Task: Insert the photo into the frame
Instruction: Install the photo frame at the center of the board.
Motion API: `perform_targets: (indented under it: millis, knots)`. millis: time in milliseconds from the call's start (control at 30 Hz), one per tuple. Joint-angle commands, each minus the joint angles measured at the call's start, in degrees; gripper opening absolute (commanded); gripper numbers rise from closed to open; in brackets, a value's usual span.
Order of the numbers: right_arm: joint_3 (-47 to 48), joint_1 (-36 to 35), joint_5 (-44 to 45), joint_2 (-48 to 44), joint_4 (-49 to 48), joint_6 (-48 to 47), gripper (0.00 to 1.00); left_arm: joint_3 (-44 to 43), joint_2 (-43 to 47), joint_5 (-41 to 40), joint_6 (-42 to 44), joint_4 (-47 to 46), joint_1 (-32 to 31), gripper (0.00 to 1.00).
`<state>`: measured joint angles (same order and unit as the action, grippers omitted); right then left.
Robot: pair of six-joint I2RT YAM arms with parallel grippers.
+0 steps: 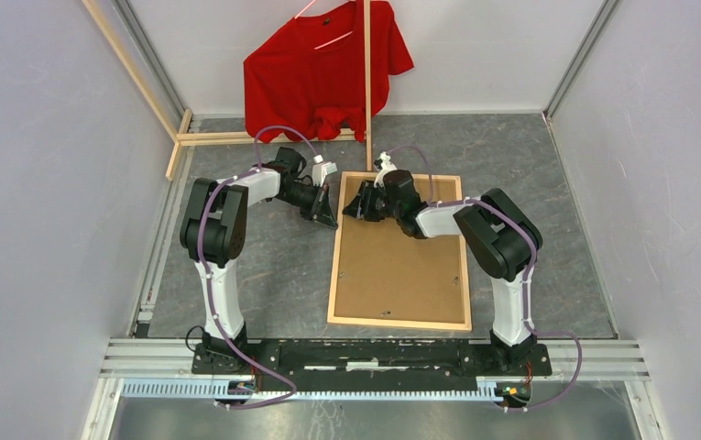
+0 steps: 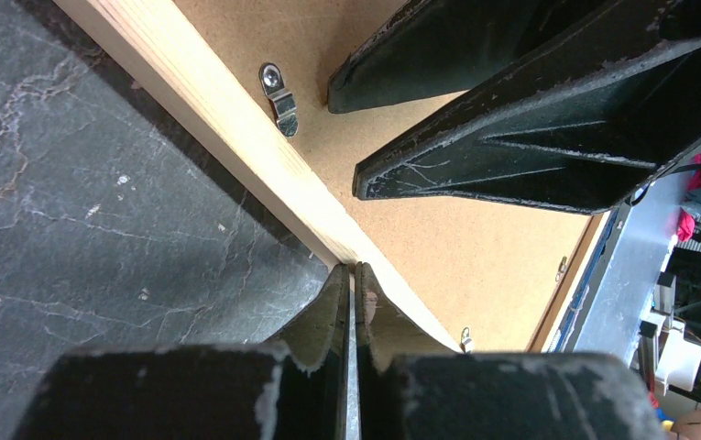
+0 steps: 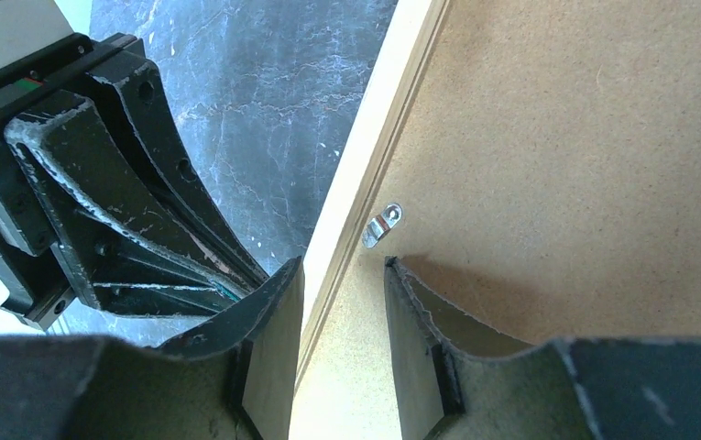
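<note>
A dark grey, stone-patterned table is enclosed by pale walls. One frame is laid face down on it, right of centre, with its brown backing board uppermost. At the frame's far left edge, the left gripper is pressed closed against the wood strip, and the right gripper is spread astride it. One red shirt is hung behind.

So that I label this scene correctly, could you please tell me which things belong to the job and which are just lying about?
Job: frame, face down; brown backing board; metal clip; left end effector; right end effector. Photo not visible.
Lying about: red T-shirt; loose wooden slats.
</note>
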<state>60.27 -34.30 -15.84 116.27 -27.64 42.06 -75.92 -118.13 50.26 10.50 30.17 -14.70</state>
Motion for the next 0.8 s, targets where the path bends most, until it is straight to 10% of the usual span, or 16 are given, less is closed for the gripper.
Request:
perform_targets:
  millis: [0, 767]
  knots:
    - [1.11, 0.25, 1.68, 0.81, 1.58, -1.81, 0.44, 0.37, 0.7, -0.56, 0.17, -1.36, -0.68, 0.07]
    - [3.98, 0.0, 2.34, 4.83, 0.32, 2.19, 0.43, 0.19, 0.53, -0.38, 0.36, -1.37, -0.77, 0.06]
